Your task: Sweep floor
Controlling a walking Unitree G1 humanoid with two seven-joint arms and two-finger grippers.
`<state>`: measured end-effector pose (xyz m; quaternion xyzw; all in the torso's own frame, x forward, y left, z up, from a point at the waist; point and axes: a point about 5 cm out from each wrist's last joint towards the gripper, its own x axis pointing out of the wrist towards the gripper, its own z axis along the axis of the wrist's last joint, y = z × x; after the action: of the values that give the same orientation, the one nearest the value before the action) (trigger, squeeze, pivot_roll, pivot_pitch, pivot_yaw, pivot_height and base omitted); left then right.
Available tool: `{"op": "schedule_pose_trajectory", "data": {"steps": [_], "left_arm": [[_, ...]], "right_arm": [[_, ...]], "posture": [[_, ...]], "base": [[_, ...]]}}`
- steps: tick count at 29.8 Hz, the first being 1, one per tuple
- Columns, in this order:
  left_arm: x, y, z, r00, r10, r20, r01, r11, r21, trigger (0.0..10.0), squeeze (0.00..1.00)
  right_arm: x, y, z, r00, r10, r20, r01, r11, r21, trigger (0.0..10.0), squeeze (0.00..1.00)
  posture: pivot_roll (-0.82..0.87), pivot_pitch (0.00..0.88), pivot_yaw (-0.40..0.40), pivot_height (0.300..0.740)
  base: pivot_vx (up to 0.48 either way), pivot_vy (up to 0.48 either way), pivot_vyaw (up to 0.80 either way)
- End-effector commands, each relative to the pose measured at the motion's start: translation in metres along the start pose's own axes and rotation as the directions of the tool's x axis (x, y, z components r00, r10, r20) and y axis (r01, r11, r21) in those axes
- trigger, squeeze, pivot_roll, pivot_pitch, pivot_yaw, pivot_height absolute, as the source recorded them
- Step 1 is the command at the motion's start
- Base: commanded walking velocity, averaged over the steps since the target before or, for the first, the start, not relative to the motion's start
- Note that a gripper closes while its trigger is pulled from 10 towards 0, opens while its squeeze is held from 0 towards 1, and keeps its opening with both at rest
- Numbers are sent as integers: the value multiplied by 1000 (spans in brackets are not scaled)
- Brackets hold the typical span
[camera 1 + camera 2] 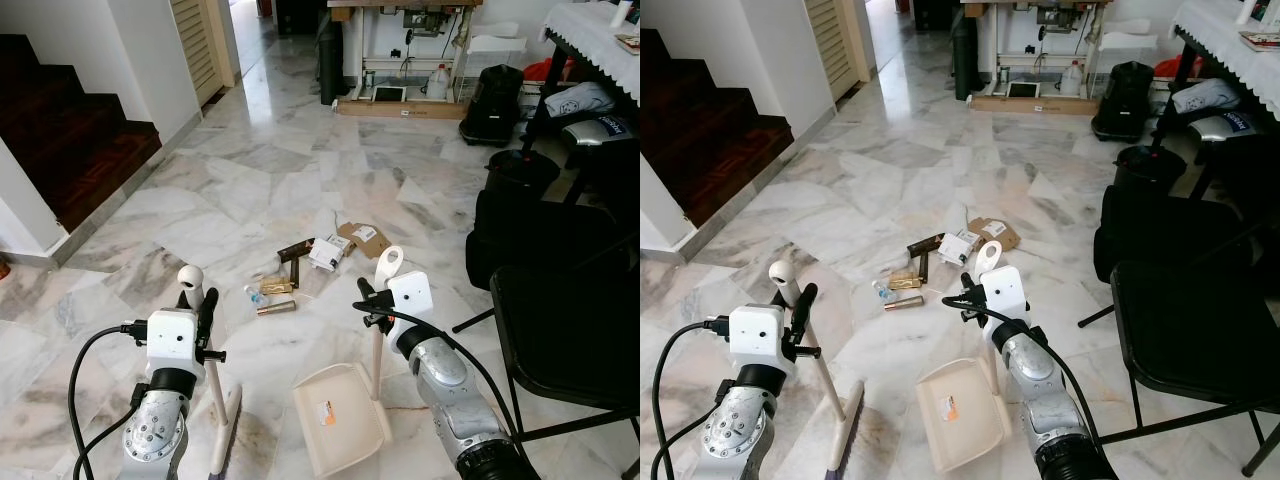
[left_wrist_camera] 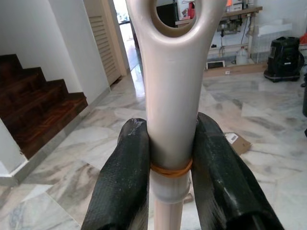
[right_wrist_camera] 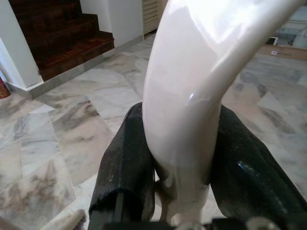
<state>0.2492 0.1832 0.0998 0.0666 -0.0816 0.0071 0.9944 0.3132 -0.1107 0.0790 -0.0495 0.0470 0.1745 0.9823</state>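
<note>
Litter (image 1: 318,262) is lying scattered on the marble floor (image 1: 250,180), just far of both tools. We are clenching the left pincer (image 2: 171,165) around the broom handle (image 1: 205,345) and the right pincer (image 3: 182,163) around the dustpan (image 1: 340,418) handle; the dustpan sits nearer the litter.

I can't read the litter (image 1: 318,262) labels, too small; the broom head (image 1: 226,440) runs off my near frame edge
</note>
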Motion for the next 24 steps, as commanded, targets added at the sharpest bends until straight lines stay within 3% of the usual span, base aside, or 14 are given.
{"op": "schedule_pose_trajectory", "data": {"steps": [1, 16, 21, 24], "left_arm": [[0, 7, 4, 1000, 20, 16, -21, 1000, 17, 10000, 0], [-2, 11, 3, 999, 33, 10, -34, 999, 19, 10000, 0], [-3, 13, 3, 999, 38, 10, -38, 999, 21, 10000, 0], [-3, 14, 4, 999, 41, 10, -41, 999, 24, 10000, 0]], "right_arm": [[5, 2, 13, 998, 11, 55, -10, 1000, -12, 10000, 0], [6, 4, 10, 999, 8, 38, -8, 1000, 7, 10000, 0], [6, 5, 10, 999, 2, 37, -3, 1000, 10, 10000, 0], [6, 5, 11, 999, 3, 45, -3, 1000, 7, 10000, 0]], "posture": [[-97, 0, 79, 740], [-90, 0, 81, 740], [-88, 0, 83, 740], [-88, 0, 83, 740]], "base": [[0, 405, 0], [0, 406, 0], [0, 406, -735], [0, 402, 0]]}}
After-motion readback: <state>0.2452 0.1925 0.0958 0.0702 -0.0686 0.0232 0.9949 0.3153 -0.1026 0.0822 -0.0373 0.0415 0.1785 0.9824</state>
